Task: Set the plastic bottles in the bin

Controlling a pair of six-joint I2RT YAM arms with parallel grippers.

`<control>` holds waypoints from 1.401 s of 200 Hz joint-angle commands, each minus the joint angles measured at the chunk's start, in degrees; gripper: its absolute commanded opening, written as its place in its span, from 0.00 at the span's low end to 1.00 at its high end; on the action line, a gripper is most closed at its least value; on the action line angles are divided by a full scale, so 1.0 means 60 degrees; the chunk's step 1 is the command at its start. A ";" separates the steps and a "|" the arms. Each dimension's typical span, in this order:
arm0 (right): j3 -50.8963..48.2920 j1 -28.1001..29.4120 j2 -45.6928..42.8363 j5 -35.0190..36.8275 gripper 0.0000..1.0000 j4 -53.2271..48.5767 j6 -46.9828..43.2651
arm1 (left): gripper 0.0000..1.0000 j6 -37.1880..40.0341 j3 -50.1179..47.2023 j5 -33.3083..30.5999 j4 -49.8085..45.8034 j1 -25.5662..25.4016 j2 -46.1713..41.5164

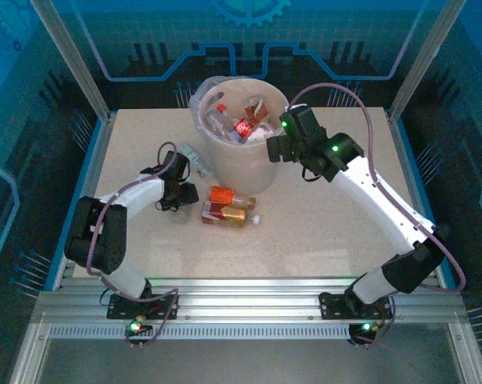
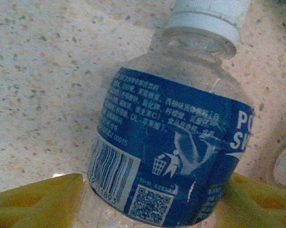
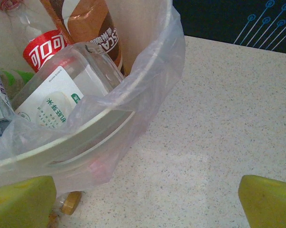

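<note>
1. Left wrist view: finds the left gripper [image 2: 152, 204] partly open, with the blue-labelled bottle [image 2: 171, 142] just ahead of its yellow fingers.
2. Lies on its side on the speckled table [image 2: 38, 71], with its white cap [image 2: 204, 19] pointing away, left of the bin [image 1: 241, 160].
3. Looks empty, so probably light. Seems thin and slick, likely to dent or squirt out under a hard squeeze. Better taken across the labelled middle than at the neck.
4. Shows the right gripper [image 3: 145, 204] spread wide, holding nothing, just beside the bin's rim.
5. Holds several bottles inside the clear liner [image 3: 166, 52]: a red-labelled bottle [image 3: 43, 50], a brown-labelled bottle [image 3: 93, 28] and a white-labelled bottle [image 3: 52, 99] near the rim.
6. Leaves an orange-labelled bottle [image 1: 225, 196] and a red-and-amber bottle [image 1: 225, 213] touching on the table in front.
</note>
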 commanded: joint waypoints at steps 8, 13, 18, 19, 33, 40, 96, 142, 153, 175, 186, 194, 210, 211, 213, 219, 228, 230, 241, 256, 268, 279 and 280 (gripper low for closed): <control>-0.0067 -0.0030 -0.0141 0.0060 1.00 0.0079 0.0133 | 0.69 -0.0404 -0.0194 -0.0418 -0.0186 0.0243 0.0150; -0.0073 -0.0026 -0.0141 0.0044 1.00 0.0072 0.0124 | 0.70 -0.0449 -0.0217 -0.0411 -0.0175 0.0288 0.0153; -0.0082 -0.0026 -0.0142 0.0050 1.00 0.0089 0.0131 | 0.72 -0.0496 -0.0240 -0.0386 -0.0146 0.0335 0.0167; -0.0084 -0.0026 -0.0142 0.0050 1.00 0.0095 0.0132 | 0.72 -0.0499 -0.0245 -0.0384 -0.0136 0.0339 0.0168; -0.0095 -0.0025 -0.0130 0.0038 1.00 0.0087 0.0126 | 0.83 -0.0625 -0.0318 -0.0272 -0.0027 0.0456 0.0219; -0.0101 -0.0026 -0.0127 0.0028 1.00 0.0086 0.0127 | 0.84 -0.0671 -0.0349 -0.0191 0.0050 0.0499 0.0238; -0.0188 -0.0031 -0.0112 0.0032 1.00 0.0101 0.0117 | 0.80 -0.0850 -0.0395 -0.0126 0.0370 0.0561 0.0474; -0.0243 -0.0041 -0.0152 0.0203 1.00 0.0032 0.0163 | 0.61 -0.1009 -0.0480 -0.0282 0.0452 0.0577 0.0200; -0.0294 -0.0040 -0.0245 0.0312 1.00 0.0050 0.0177 | 0.58 -0.1046 -0.0524 -0.0373 0.0445 0.0578 -0.0078; -0.0583 -0.0041 -0.0544 0.0589 1.00 0.0194 0.0248 | 0.53 -0.1073 -0.0535 -0.0614 0.0297 0.0577 -0.0833; -0.0791 -0.0040 -0.0768 0.0728 1.00 0.0285 0.0323 | 0.50 -0.1078 -0.0477 -0.0781 0.0128 0.0577 -0.1277; -0.1003 -0.0040 -0.0939 0.0781 1.00 0.0394 0.0373 | 0.49 -0.1076 -0.0429 -0.0866 0.0031 0.0564 -0.1621; -0.1465 -0.0040 -0.1317 0.0933 1.00 0.0614 0.0519 | 0.46 -0.1033 -0.0369 -0.0953 -0.0053 0.0563 -0.2404; -0.1493 -0.0040 -0.1337 0.0946 1.00 0.0628 0.0539 | 0.46 -0.1031 -0.0360 -0.0953 -0.0046 0.0563 -0.2458; -0.1562 -0.0040 -0.1396 0.0974 1.00 0.0658 0.0561 | 0.46 -0.1022 -0.0354 -0.0943 -0.0052 0.0563 -0.2575; -0.1739 -0.0043 -0.1547 0.1041 1.00 0.0751 0.0615 | 0.46 -0.1000 -0.0316 -0.0919 -0.0054 0.0563 -0.2887; -0.1979 -0.0055 -0.1788 0.1122 1.00 0.0883 0.0675 | 0.46 -0.0962 -0.0217 -0.0856 -0.0054 0.0563 -0.3320; -0.2024 -0.0055 -0.1835 0.1138 1.00 0.0901 0.0687 | 0.46 -0.0950 -0.0189 -0.0845 -0.0054 0.0563 -0.3428; -0.2287 -0.0066 -0.2097 0.1279 1.00 0.1014 0.0740 | 0.46 -0.0878 0.0037 -0.0744 -0.0094 0.0542 -0.3887; -0.2549 -0.0084 -0.2405 0.1477 1.00 0.1082 0.0782 | 0.44 -0.0770 0.0458 -0.0644 -0.0173 0.0534 -0.4368; -0.2701 -0.0099 -0.2604 0.1654 1.00 0.1082 0.0858 | 0.44 -0.0697 0.0890 -0.0568 -0.0240 0.0492 -0.4644; -0.2821 -0.0140 -0.2755 0.1706 1.00 0.1095 0.0925 | 0.44 -0.0603 0.1332 -0.0494 -0.0202 0.0394 -0.4783; -0.2830 -0.0142 -0.2767 0.1706 1.00 0.1096 0.0925 | 0.44 -0.0589 0.1362 -0.0490 -0.0201 0.0376 -0.4790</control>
